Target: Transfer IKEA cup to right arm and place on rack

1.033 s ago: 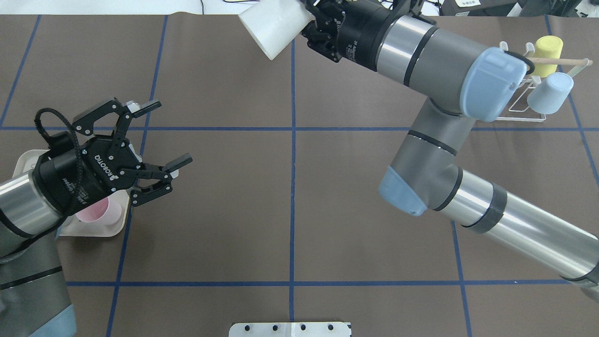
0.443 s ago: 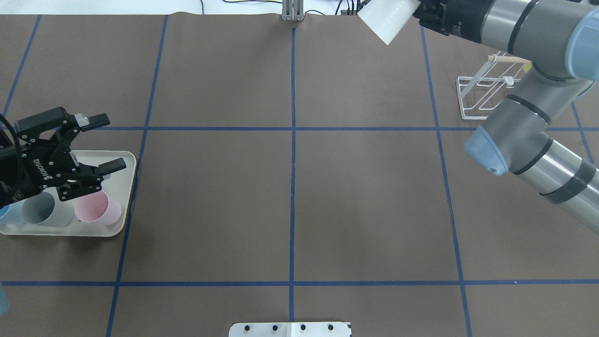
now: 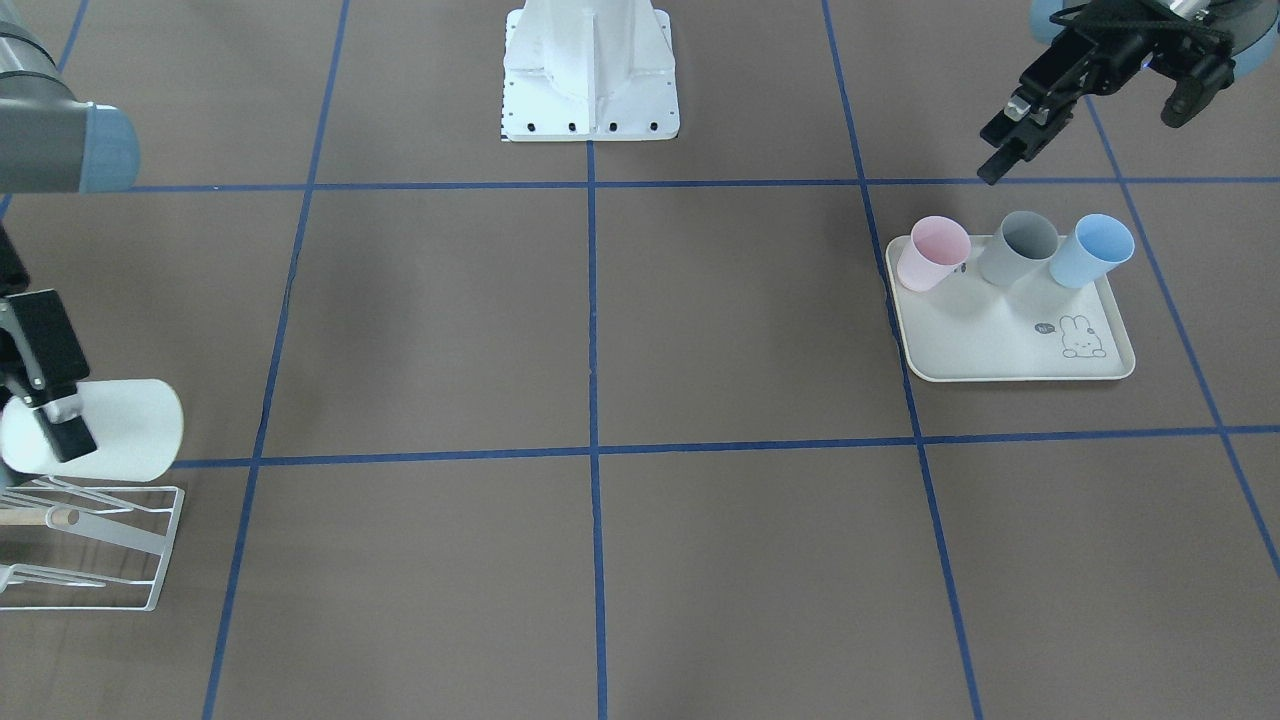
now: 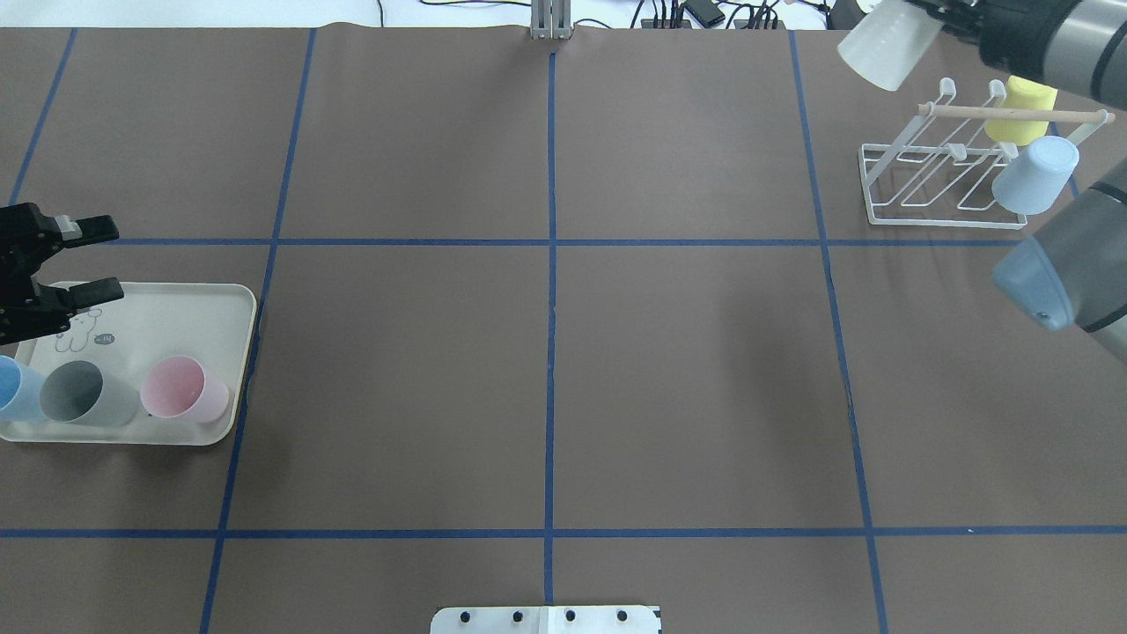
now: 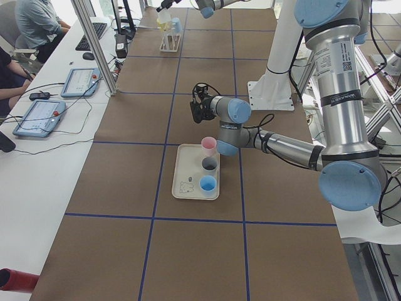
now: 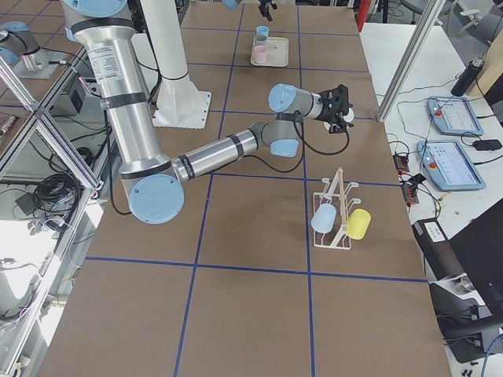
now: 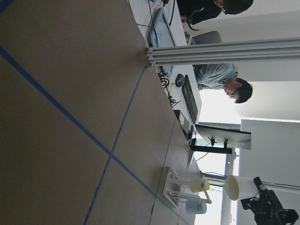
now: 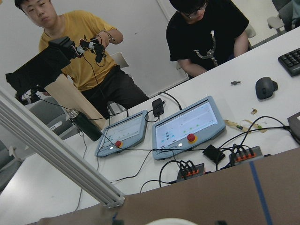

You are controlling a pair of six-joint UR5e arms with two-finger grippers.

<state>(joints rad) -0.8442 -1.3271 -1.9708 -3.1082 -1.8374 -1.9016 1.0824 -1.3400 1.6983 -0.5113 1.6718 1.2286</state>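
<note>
The tabletop (image 4: 546,352) is a brown sheet with a blue tape grid. A broad stretch of it lies between the cream rabbit-print tray (image 4: 176,304) at the left edge and the white wire rack (image 4: 933,189) near the far right corner. The rack sits a little in from both edges, with its wooden dowel (image 4: 1012,113) running along the top. A yellow cup (image 4: 1021,110) and a pale blue cup (image 4: 1036,173) hang on its right half, and the prongs on its left half are bare.

The white IKEA cup (image 4: 889,55) is in the air by the far edge, above the rack's left end and apart from it. It is plain, smooth, slightly tapered and tipped on its side. The right end effector (image 3: 62,432) grips its base end, so the rim points away from the wrist.

The left end effector (image 4: 92,261) hangs over the tray's far left corner with its fingers spread wide. Pink (image 4: 180,387), grey (image 4: 79,394) and blue (image 4: 13,387) cups stand in a row along the tray's near side
</note>
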